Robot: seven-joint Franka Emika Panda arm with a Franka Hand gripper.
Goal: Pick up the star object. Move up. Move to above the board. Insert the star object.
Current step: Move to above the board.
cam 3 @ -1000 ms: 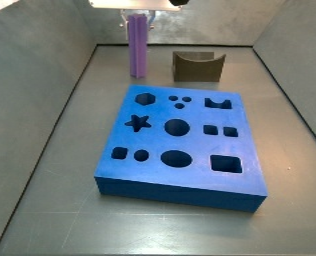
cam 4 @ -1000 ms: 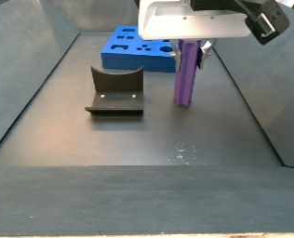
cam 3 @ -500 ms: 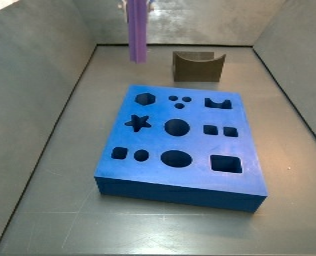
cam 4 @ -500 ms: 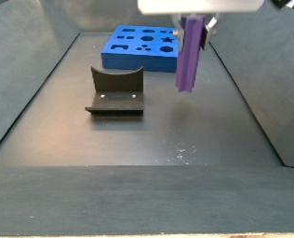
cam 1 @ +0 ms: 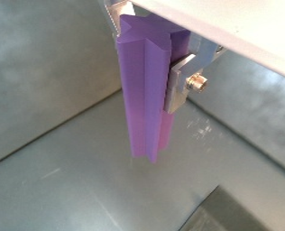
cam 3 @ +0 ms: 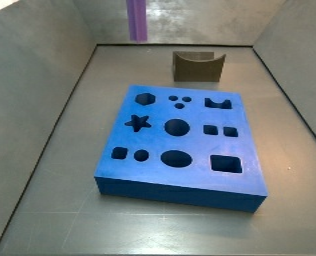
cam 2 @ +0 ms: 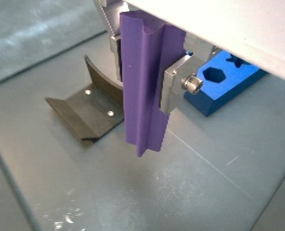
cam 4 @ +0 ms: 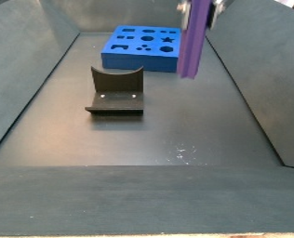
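The star object, a slim light-purple ridged prism, hangs upright well above the floor; it shows in both wrist views and both side views. My gripper is shut on its upper part, one silver finger pressed on each side; in both side views the gripper is mostly out of frame. The bright-blue board with its shaped holes, a star hole among them, lies flat on the floor, apart from the prism.
A dark L-shaped fixture stands on the floor beside the board. Grey walls enclose the floor on all sides. A corner of the board shows in a wrist view.
The star object has risen straight up off the floor in my gripper, which has mostly left the top of both side views. Board and fixture have not moved.
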